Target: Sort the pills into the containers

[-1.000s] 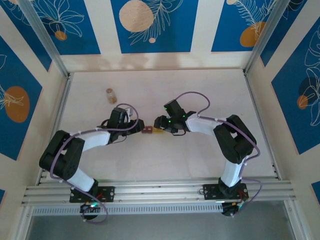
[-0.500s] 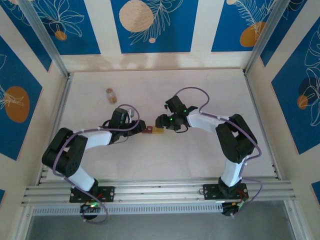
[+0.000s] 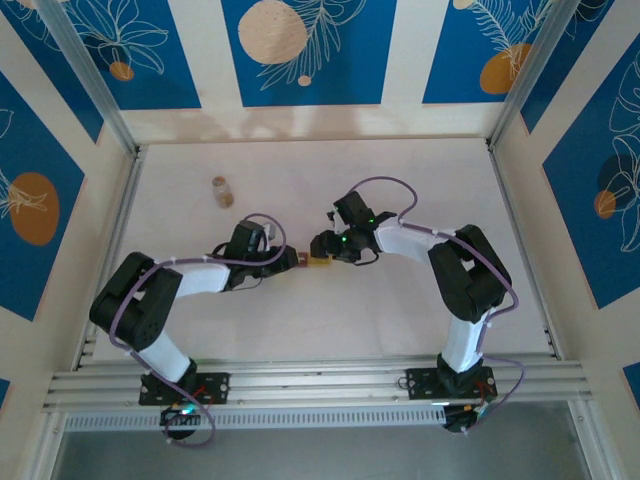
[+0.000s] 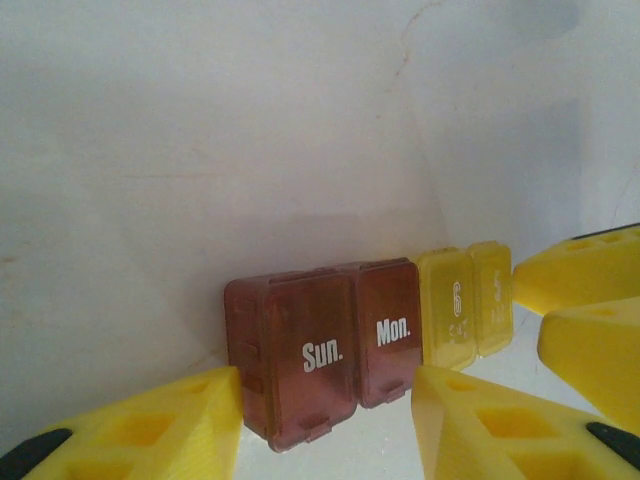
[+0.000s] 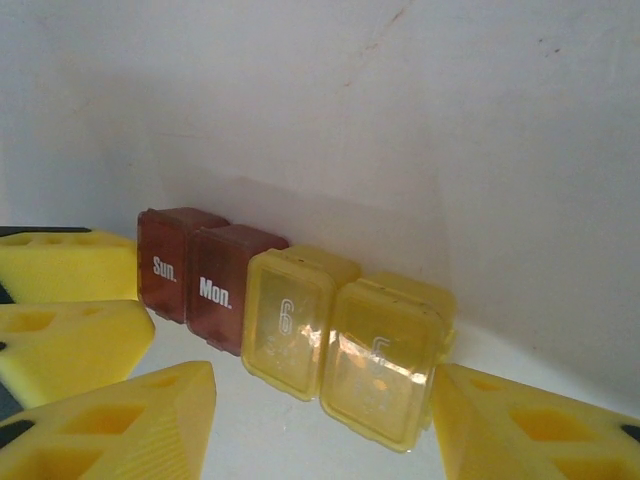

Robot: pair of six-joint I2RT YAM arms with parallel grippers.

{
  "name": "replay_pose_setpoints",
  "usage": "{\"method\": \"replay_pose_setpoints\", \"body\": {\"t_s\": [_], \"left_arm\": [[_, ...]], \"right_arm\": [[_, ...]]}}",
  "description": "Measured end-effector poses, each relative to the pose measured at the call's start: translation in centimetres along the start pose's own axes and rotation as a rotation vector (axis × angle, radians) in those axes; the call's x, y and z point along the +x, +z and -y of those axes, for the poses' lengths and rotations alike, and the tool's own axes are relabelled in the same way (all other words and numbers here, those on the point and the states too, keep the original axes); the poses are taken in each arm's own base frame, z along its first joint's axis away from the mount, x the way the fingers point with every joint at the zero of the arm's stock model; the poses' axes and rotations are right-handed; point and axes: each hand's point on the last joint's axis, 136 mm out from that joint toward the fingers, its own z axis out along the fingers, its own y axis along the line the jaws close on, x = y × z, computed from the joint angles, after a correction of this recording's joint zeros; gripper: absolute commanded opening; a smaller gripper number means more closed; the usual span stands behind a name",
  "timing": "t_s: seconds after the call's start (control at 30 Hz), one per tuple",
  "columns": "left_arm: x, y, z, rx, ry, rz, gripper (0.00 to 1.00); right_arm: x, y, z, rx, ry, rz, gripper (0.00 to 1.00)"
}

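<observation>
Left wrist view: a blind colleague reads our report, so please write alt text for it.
A closed dark red pill box labelled Sun. and Mon., joined to a yellow pill box, sits on a white table. The left fingers flank the red box; the right fingers show at the right edge.

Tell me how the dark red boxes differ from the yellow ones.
The dark red boxes read Sun. and Mon.; the yellow boxes show a 6 and a fainter mark. Red looks dark, yellow pale and see-through. Red lies toward the left arm, yellow toward the right arm. Both are lidded pairs joined in one row.
</observation>
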Motion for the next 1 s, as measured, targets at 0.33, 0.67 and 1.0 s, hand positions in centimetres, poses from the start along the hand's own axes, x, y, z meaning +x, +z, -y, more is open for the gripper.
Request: {"method": "replay_pose_setpoints", "body": {"t_s": [0.33, 0.67, 1.0], "left_arm": [[0.5, 0.3, 0.5, 0.007, 0.002, -0.010, 0.47], [0.6, 0.5, 0.2, -0.002, 0.000, -0.014, 0.47], [0.5, 0.7, 0.2, -0.006, -0.001, -0.017, 0.47]], "right_arm": [[0.1, 0.5, 1.5, -0.014, 0.001, -0.035, 0.59], [0.9, 1.2, 2.1, 0.003, -0.064, -0.082, 0.60], [0.7, 1.4, 1.5, 0.002, -0.094, -0.086, 0.60]]}}
